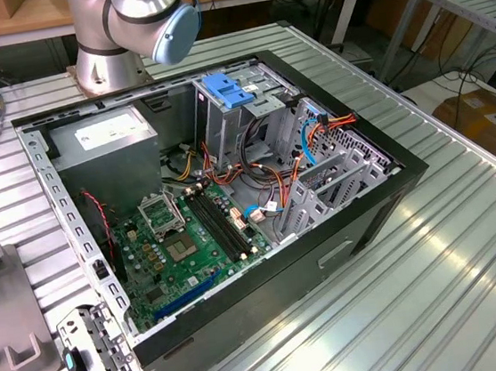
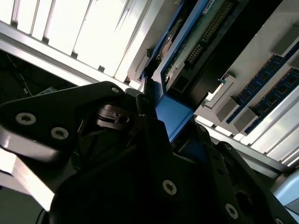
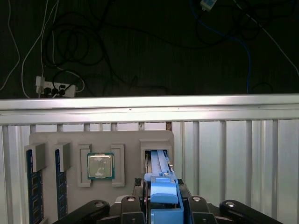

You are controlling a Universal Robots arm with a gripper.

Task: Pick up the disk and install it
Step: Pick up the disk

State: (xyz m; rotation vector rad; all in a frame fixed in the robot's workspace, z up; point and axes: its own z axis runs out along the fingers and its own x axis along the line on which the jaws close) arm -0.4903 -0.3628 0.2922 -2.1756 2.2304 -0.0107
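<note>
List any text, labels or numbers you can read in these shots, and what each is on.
No text is legible.
Power supply sticker: has print, too small to read.
Motherboard: markings too small to read.
Chip: faint marks on top, blurred.
Disk: no readable print on it in the first wrist view.

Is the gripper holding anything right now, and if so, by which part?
Yes. The gripper is shut on the disk, clamping the blue carrier rail at the end nearest the wrist. The disk's far end appears to sit in the grey fixture.
</note>
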